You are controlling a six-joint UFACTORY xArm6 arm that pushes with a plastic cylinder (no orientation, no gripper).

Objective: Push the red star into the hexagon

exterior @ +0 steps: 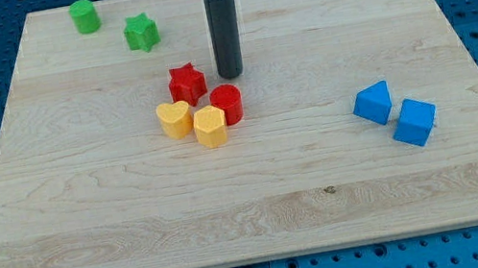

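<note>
The red star (pixel 186 83) lies near the board's middle, toward the view's top. The yellow hexagon (pixel 210 126) sits just below and right of it, touching a red cylinder (pixel 227 104) and beside a yellow heart (pixel 175 119). The star touches or nearly touches the heart and the cylinder. My tip (pixel 230 75) stands on the board just right of the star, above the red cylinder, a small gap away from both.
A green cylinder (pixel 84 16) and a green star (pixel 141 32) sit at the view's top left. Two blue blocks (pixel 373 103) (pixel 414 121) lie at the right. The wooden board (pixel 253 219) ends in blue pegboard all round.
</note>
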